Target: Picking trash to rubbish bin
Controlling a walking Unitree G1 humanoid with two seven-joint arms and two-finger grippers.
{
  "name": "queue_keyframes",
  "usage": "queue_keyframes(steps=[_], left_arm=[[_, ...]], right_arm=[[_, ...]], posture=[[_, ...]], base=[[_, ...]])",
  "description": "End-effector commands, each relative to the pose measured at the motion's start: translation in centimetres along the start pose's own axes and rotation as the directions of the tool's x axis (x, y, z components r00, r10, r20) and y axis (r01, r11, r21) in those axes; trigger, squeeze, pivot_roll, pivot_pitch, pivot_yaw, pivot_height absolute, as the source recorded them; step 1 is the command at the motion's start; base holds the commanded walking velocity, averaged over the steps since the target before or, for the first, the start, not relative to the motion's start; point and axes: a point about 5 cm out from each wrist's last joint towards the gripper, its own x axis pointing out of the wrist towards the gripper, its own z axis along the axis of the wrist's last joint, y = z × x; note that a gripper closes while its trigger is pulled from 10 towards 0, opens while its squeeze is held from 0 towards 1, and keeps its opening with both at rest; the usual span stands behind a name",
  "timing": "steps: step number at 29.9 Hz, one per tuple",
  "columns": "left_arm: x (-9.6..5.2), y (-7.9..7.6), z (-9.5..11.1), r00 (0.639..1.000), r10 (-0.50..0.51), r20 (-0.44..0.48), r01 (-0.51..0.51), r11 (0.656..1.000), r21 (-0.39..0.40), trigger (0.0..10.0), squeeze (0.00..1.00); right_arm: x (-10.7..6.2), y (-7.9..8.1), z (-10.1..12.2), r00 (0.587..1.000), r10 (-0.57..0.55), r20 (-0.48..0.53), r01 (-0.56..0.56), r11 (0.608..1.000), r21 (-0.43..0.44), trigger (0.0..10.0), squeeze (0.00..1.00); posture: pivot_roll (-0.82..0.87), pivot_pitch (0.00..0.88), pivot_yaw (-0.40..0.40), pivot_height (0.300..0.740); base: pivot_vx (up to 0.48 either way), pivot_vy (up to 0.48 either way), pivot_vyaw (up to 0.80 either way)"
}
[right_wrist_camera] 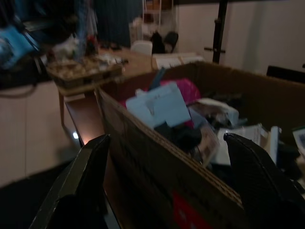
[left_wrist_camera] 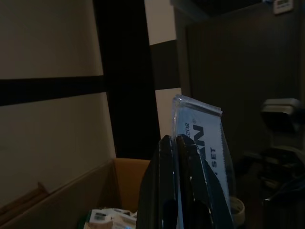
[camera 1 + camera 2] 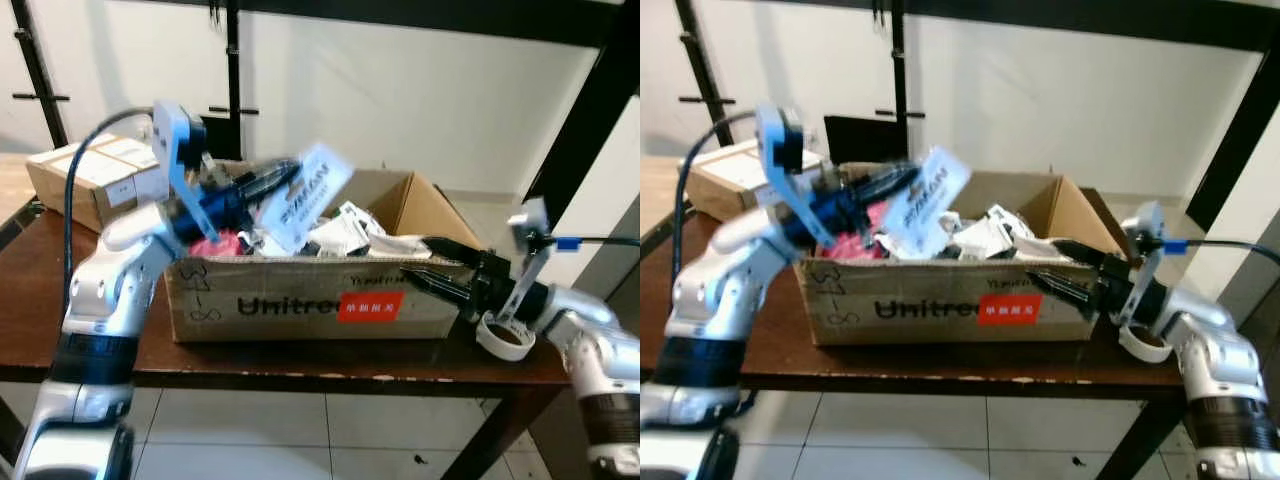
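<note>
An open cardboard box printed "Unitree" sits on a dark wooden table and holds mixed trash: white wrappers, a pink item. My left gripper is shut on a flat white-and-blue packet, held tilted above the box's left part; the packet sticks out past the black fingers. My right gripper is open at the box's right front corner, one finger above the rim, one against the front wall. The box wall stands between its fingers.
A roll of white tape lies on the table by my right wrist. A smaller taped carton sits at the table's back left. Black shelf posts rise behind. White tiled floor lies below the table's front edge.
</note>
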Motion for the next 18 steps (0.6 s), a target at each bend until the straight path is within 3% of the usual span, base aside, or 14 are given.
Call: queue_keyframes(steps=[1, 3, 4, 6, 7, 8, 12, 15, 18], left_arm=[[0.6, 0.5, 0.0, 1.0, 0.022, -0.001, -0.022, 1.0, 0.018, 10.0, 0.0], [1.0, 1.0, 0.0, 0.999, 0.049, -0.008, -0.049, 0.998, 0.033, 10.0, 0.0], [1.5, 2.4, -0.5, 0.985, 0.165, -0.056, -0.161, 0.984, 0.077, 10.0, 0.0], [2.0, 4.9, -1.4, 0.919, 0.372, -0.133, -0.348, 0.921, 0.173, 10.0, 0.0], [2.0, 4.9, -1.4, 0.919, 0.372, -0.133, -0.348, 0.921, 0.173, 10.0, 0.0], [2.2, 5.7, -2.0, 0.891, 0.429, -0.15, -0.402, 0.897, 0.182, 10.0, 0.0], [2.5, 5.8, -2.8, 0.884, 0.426, -0.192, -0.395, 0.901, 0.178, 10.0, 0.0], [2.9, 5.6, -3.9, 0.879, 0.401, -0.258, -0.361, 0.913, 0.189, 10.0, 0.0], [2.9, 5.9, -4.2, 0.865, 0.423, -0.27, -0.374, 0.902, 0.214, 10.0, 0.0]], right_arm=[[0.0, 0.0, 0.9, 0.999, 0.002, 0.036, -0.002, 1.0, -0.003, 10.0, 0.0], [0.2, 0.0, 1.1, 0.999, -0.004, 0.046, 0.005, 1.0, -0.011, 10.0, 0.0], [0.9, -0.3, 1.1, 0.998, -0.053, 0.025, 0.054, 0.997, -0.05, 10.0, 0.0], [2.6, -0.9, 1.0, 0.988, -0.151, 0.015, 0.152, 0.984, -0.091, 10.0, 0.0], [2.6, -0.9, 1.0, 0.988, -0.151, 0.015, 0.152, 0.984, -0.091, 10.0, 0.0], [4.2, -1.4, 0.8, 0.97, -0.24, 0.026, 0.242, 0.964, -0.108, 10.0, 0.0], [5.1, -1.8, 0.7, 0.949, -0.314, 0.038, 0.316, 0.943, -0.101, 10.0, 0.0], [6.9, -2.5, 1.0, 0.895, -0.436, 0.098, 0.442, 0.896, -0.051, 10.0, 0.0], [8.0, -2.4, 1.2, 0.877, -0.462, 0.132, 0.47, 0.882, -0.041, 10.0, 0.0]], posture=[[0.03, 0.011, -0.065, 0.74], [0.03, 0.011, -0.065, 0.74], [0.03, 0.013, -0.055, 0.74], [0.03, 0.02, -0.047, 0.74], [0.03, 0.02, -0.047, 0.74], [0.02, 0.03, -0.04, 0.74], [0.02, 0.03, -0.04, 0.74], [0.02, 0.044, -0.032, 0.74], [0.02, 0.048, -0.033, 0.74]], base=[[0.0, 0.0, 0.0], [0.0, 0.0, 0.0], [0.0, 0.0, 0.0], [0.0, 0.0, 0.0], [0.0, 0.0, 0.0], [0.0, 0.0, 0.0], [0.0, 0.0, 0.0], [0.0, 0.0, 0.0], [0.0, 0.0, 0.0]])
